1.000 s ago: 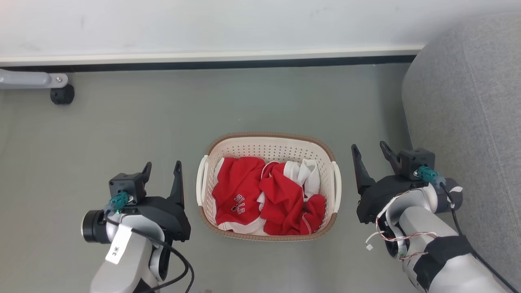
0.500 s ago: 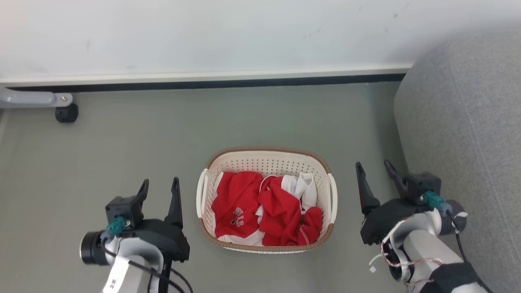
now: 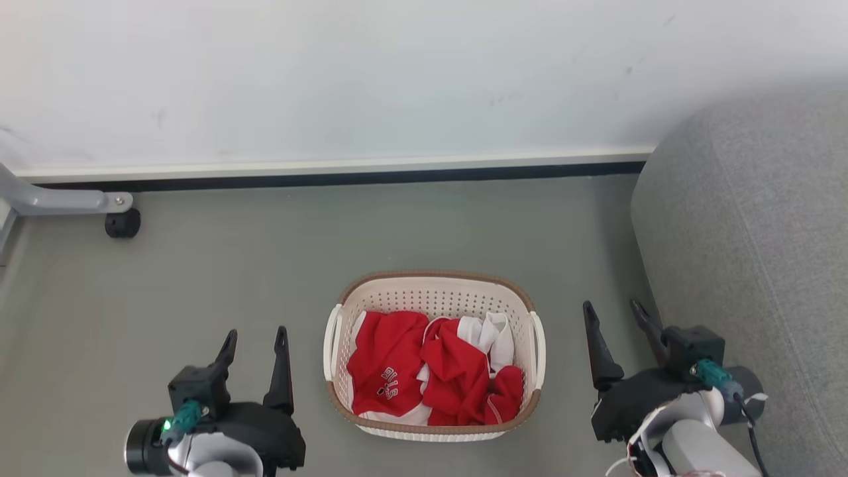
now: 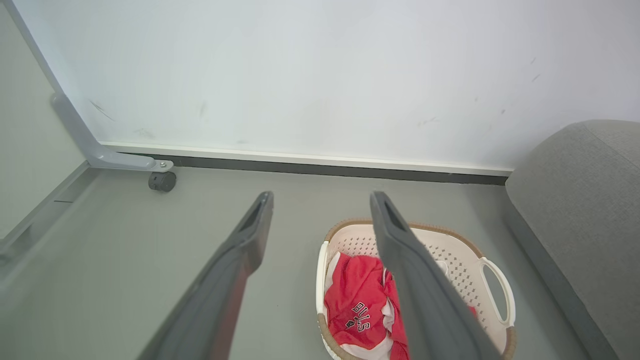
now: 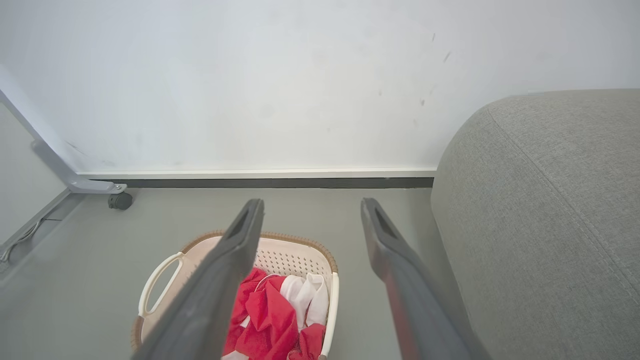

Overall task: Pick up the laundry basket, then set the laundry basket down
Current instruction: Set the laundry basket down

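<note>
Jaws of the left gripper (image 3: pixel 256 334) and the right gripper (image 3: pixel 611 308) stand apart and hold nothing.

Head view: the laundry basket (image 3: pixel 434 274) rests on the floor (image 3: pixel 199 278) between the two grippers, touching neither. It lies nearer the floor's sofa (image 3: pixel 748 265) edge than its castor (image 3: pixel 122 223) edge. Against the earlier frame the whole picture has shifted down and more wall shows. This is camera motion, so the basket itself has not moved, and both grippers keep their flanking positions. Judgement: no lift is in progress.

Left wrist view: jaws apart, with the basket beyond the right finger and red clothes (image 4: pixel 357 305) inside it.

Right wrist view: jaws apart, with the basket partly behind the left finger and the sofa alongside.
</note>
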Motion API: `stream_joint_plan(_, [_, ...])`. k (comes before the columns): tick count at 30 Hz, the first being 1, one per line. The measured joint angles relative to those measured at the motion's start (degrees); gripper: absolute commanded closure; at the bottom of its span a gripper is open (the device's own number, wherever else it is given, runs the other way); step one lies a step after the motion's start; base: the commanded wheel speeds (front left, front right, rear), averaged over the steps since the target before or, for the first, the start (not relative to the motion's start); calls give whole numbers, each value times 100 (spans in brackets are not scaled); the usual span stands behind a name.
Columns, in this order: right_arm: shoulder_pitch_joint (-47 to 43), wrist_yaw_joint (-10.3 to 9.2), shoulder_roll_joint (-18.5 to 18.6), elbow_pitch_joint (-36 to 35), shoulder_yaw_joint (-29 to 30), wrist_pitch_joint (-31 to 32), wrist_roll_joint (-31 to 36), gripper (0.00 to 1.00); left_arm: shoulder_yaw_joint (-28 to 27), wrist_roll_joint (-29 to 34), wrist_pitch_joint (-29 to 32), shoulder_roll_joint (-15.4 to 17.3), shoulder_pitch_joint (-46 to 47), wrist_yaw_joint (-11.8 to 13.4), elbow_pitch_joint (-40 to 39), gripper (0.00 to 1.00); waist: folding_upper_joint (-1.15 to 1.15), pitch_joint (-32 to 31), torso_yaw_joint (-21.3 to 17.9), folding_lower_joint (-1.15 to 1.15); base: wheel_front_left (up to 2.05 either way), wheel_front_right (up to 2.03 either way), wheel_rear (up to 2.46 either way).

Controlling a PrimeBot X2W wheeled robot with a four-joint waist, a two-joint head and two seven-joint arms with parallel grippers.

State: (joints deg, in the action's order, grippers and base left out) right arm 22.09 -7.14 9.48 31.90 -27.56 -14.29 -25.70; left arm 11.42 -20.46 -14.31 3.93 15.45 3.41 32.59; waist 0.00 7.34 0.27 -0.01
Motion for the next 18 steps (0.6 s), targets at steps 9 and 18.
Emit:
stream_joint_plan(9, [-418, 0, -42, -421, 420, 0, 382, 0, -152, 103, 0, 30, -434, 64, -477, 0, 1, -163, -5, 0, 0, 0, 0])
stream_joint_plan(18, [-701, -1, -66, -888, 825, 0, 762, 0, -255, 301, 0, 77, -670, 115, -983, 0, 1, -201, 11, 1, 0, 0, 0])
